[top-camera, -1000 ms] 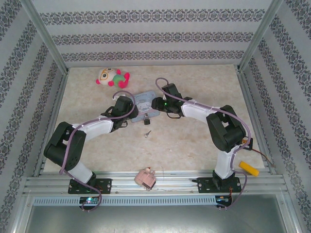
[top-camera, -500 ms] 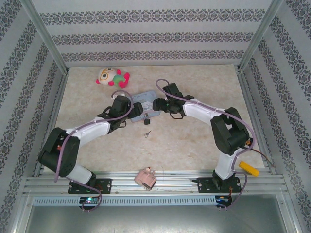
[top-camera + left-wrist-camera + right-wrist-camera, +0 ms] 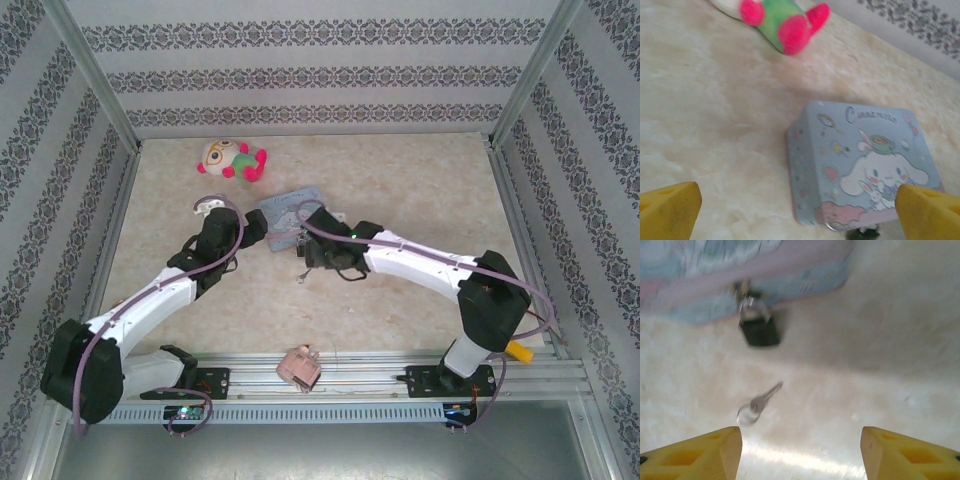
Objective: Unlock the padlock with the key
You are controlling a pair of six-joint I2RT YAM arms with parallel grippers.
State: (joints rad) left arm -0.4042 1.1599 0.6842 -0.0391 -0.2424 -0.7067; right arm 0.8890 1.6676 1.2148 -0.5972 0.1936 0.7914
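Mottled table (image 3: pixel 900 340) bears boxy black padlock (image 3: pixel 760 332), silvery key (image 3: pixel 760 402); left fingers (image 3: pixel 670 210) wide, right fingers (image 3: pixel 700 452) part open.

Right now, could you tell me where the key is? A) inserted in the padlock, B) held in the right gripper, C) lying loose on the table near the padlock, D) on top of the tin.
C: the key lies flat on the table, apart from the padlock.

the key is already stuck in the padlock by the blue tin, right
Not quite: in the right wrist view the key lies loose on the table, apart from the padlock, which is by the blue tin.
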